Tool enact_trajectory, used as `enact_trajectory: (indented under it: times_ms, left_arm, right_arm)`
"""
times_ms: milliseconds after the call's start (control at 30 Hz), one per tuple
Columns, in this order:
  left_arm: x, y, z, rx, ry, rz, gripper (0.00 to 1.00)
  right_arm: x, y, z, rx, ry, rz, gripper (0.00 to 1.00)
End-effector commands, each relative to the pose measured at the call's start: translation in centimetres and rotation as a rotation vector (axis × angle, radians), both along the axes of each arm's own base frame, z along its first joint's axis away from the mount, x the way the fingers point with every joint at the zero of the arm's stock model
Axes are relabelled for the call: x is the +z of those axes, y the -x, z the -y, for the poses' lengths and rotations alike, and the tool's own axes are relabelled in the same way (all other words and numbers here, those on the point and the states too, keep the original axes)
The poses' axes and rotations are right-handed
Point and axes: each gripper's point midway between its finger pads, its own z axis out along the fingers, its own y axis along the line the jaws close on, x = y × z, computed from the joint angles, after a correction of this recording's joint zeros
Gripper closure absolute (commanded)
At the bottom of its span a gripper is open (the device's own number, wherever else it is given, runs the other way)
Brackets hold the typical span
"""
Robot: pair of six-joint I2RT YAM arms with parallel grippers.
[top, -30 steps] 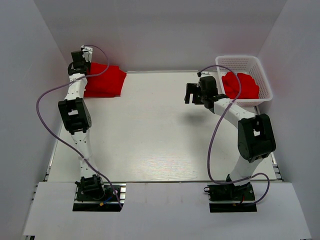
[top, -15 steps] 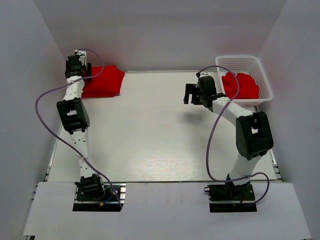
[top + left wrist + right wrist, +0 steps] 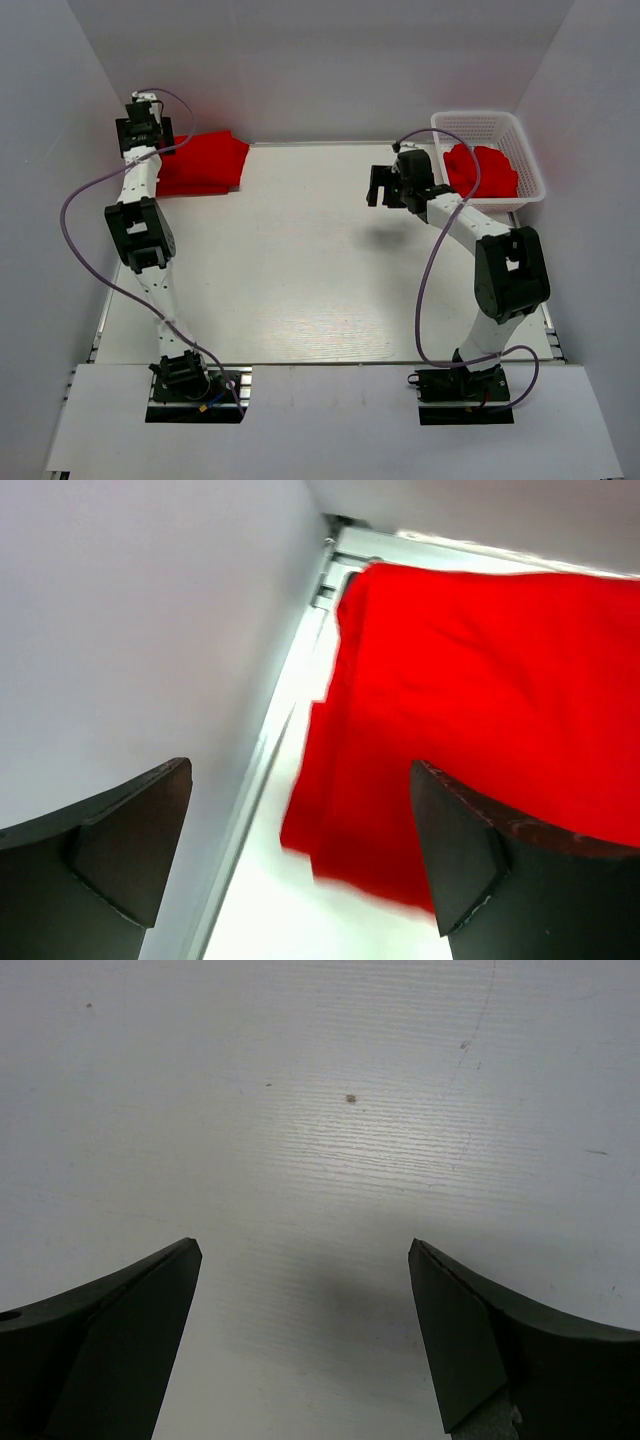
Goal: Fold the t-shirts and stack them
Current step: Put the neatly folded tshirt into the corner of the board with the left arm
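Folded red t-shirts (image 3: 208, 162) at far-left bench (image 3: 300, 260) corner.
Both spread, empty: left gripper (image 3: 300, 770) beside them, right gripper (image 3: 303, 1247) over bench.

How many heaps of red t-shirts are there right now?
2. One folded stack lies at the far left corner of the table; one crumpled heap sits in the white basket at far right. Either may hide more shirts.

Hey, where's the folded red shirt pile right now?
In the top view the folded red t-shirts lie at the table's far left corner, right beside the open left tool.
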Motion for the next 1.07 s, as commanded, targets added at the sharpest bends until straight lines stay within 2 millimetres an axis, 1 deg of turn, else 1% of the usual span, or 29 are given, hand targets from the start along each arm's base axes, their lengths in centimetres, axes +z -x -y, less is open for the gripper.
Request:
enact_trajectory:
  times_ms: [0, 33, 67, 100, 133, 167, 200, 233, 267, 300, 333, 367, 400, 433, 467, 500, 533, 567, 600, 633, 667, 700, 767, 833, 867, 900, 933, 967, 1033]
  left_arm:
    - [9.3, 1.7, 4.2, -0.120, 0.057, 0.114, 0.00]
    - [8.9, 1.5, 7.4, -0.230, 0.114, 0.097, 0.00]
    - [9.0, 2.1, 8.9, -0.250, 0.162, 0.081, 0.00]
    - [10.2, 2.8, 10.7, -0.291, 0.205, 0.098, 0.00]
    - [9.5, 3.3, 13.2, -0.310, 0.257, 0.083, 0.00]
    - [9.5, 4.0, 14.5, -0.312, 0.285, 0.082, 0.00]
    - [9.9, 4.5, 16.1, -0.333, 0.315, 0.095, 0.00]
    - [9.9, 6.2, 19.1, -0.356, 0.354, 0.091, 0.00]
    - [10.1, 7.0, 20.7, -0.368, 0.379, 0.101, 0.00]
    - [10.5, 7.5, 22.2, -0.378, 0.393, 0.128, 0.00]
    - [8.0, 9.2, 23.8, -0.383, 0.422, 0.074, 0.00]
    - [9.5, 11.0, 27.2, -0.429, 0.460, 0.101, 0.00]
    - [9.5, 11.9, 28.6, -0.437, 0.465, 0.116, 0.00]
    - [6.5, 14.5, 31.7, -0.469, 0.500, 0.041, 0.00]
    - [6.0, 15.7, 32.8, -0.475, 0.503, 0.036, 0.00]
    - [4.8, 18.0, 33.0, -0.460, 0.492, 0.011, 0.00]
    - [4.3, 19.1, 33.8, -0.462, 0.488, 0.001, 0.00]
    - [3.6, 20.6, 35.3, -0.466, 0.492, -0.021, 0.00]
    - [2.5, 22.1, 34.7, -0.422, 0.458, -0.059, 0.00]
    - [2.0, 23.0, 34.9, -0.413, 0.456, -0.079, 0.00]
    - [1.7, 23.8, 35.4, -0.414, 0.467, -0.089, 0.00]
    - [1.0, 24.8, 36.0, -0.417, 0.481, -0.108, 0.00]
    - [1.5, 25.4, 36.8, -0.442, 0.496, -0.081, 0.00]
    - [2.2, 26.0, 37.1, -0.454, 0.487, -0.052, 0.00]
    - [2.0, 26.1, 36.5, -0.433, 0.468, -0.057, 0.00]
    - [2.7, 25.9, 36.0, -0.406, 0.435, -0.041, 0.00]
    - [2.8, 26.2, 35.9, -0.398, 0.416, -0.046, 0.00]
    - [2.5, 26.5, 35.3, -0.376, 0.392, -0.063, 0.00]
    - [3.6, 26.6, 35.6, -0.391, 0.402, -0.036, 0.00]
  right_arm:
    - [3.7, 0.1, 0.1, 0.007, -0.017, 0.081, 0.10]
    - [4.0, 0.3, 0.2, 0.005, -0.025, 0.081, 0.10]
    - [3.9, 0.5, 0.0, 0.005, -0.040, 0.069, 0.10]
    - [3.9, 0.8, 0.0, 0.006, -0.045, 0.065, 0.10]
    - [3.9, 1.0, 0.0, 0.009, -0.050, 0.067, 0.10]
    - [4.1, 1.4, -0.2, 0.017, -0.061, 0.066, 0.10]
    - [3.6, 1.8, -0.1, 0.016, -0.065, 0.054, 0.10]
    - [3.8, 2.0, -0.2, 0.019, -0.066, 0.057, 0.10]
    - [4.1, 2.8, -0.4, 0.040, -0.085, 0.051, 0.10]
    - [3.4, 3.4, -0.2, 0.039, -0.079, 0.036, 0.10]
    - [3.3, 3.6, 0.1, 0.030, -0.075, 0.035, 0.10]
    - [3.5, 4.4, 0.5, 0.031, -0.074, 0.042, 0.10]
    - [2.8, 5.1, 0.8, 0.029, -0.066, 0.026, 0.10]
    - [3.1, 5.7, 1.1, 0.031, -0.063, 0.035, 0.10]
    - [2.6, 6.6, 1.5, 0.032, -0.054, 0.025, 0.10]
    - [1.6, 7.5, 1.7, 0.036, -0.043, 0.003, 0.10]
    - [2.0, 7.9, 1.9, 0.034, -0.048, 0.013, 0.10]
    - [0.7, 9.0, 2.3, 0.031, -0.041, -0.020, 0.10]
    - [1.5, 9.4, 2.4, 0.027, -0.052, -0.003, 0.10]
    - [1.6, 9.5, 2.4, 0.025, -0.057, 0.001, 0.10]
    - [1.0, 10.1, 2.5, 0.023, -0.055, -0.011, 0.10]
    - [1.7, 9.8, 3.1, -0.007, -0.049, 0.019, 0.10]
    - [1.8, 10.1, 3.3, -0.022, -0.053, 0.021, 0.10]
    - [2.5, 10.3, 3.5, -0.033, -0.061, 0.038, 0.10]
    - [2.2, 10.7, 3.8, -0.036, -0.052, 0.036, 0.10]
    - [2.2, 10.6, 3.9, -0.045, -0.054, 0.042, 0.10]
    - [2.5, 10.7, 3.7, -0.030, -0.061, 0.054, 0.10]
    - [2.0, 11.0, 3.8, -0.027, -0.061, 0.049, 0.10]
    - [2.0, 11.5, 3.3, -0.006, -0.083, 0.052, 0.10]
